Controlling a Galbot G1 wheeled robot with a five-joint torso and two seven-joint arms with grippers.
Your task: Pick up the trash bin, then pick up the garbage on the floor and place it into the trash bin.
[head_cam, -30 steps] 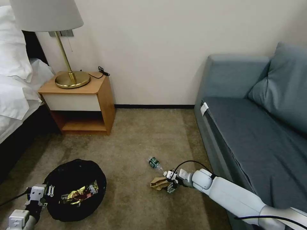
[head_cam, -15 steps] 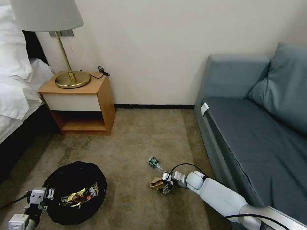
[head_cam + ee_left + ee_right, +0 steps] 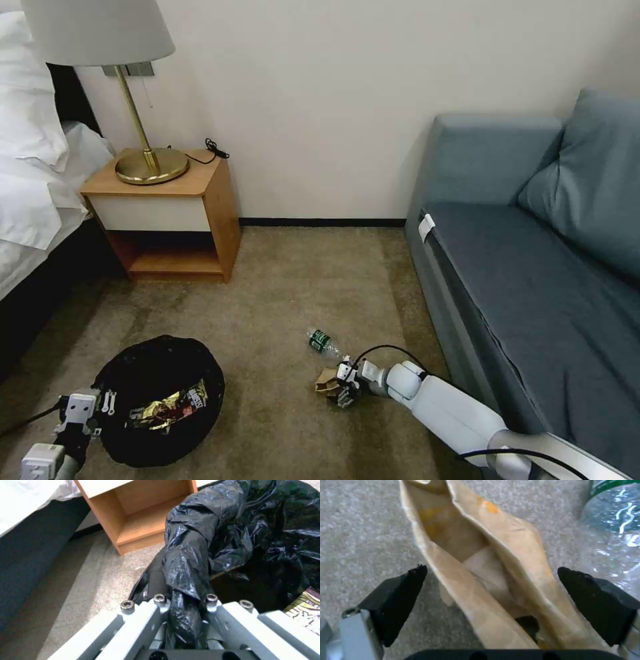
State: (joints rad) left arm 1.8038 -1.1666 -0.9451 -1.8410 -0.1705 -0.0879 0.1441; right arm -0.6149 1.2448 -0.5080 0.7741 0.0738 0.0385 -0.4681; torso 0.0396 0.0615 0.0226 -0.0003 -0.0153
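Observation:
The trash bin (image 3: 160,407) sits low at the left, its crinkled black bag (image 3: 233,530) folded over the rim. A gold-brown wrapper (image 3: 170,407) lies inside it, and its corner shows in the left wrist view (image 3: 305,612). My left gripper (image 3: 83,410) is shut on the bin's bagged rim (image 3: 185,620). On the carpet, the crumpled brown paper (image 3: 327,381) lies between the black pads (image 3: 400,600) of my open right gripper (image 3: 343,391), one pad on each side (image 3: 493,580). A small clear green-labelled bottle (image 3: 321,341) lies just beyond the paper (image 3: 613,517).
A blue-grey sofa (image 3: 533,280) runs along the right, close to my right arm. A wooden nightstand (image 3: 173,213) with a brass lamp (image 3: 143,160) stands at the back left beside a bed (image 3: 33,187). Open carpet (image 3: 280,287) lies between bin and sofa.
My right gripper has slid left and down over the brown paper, so the paper now sits between its pads. The bin and left gripper have barely moved.

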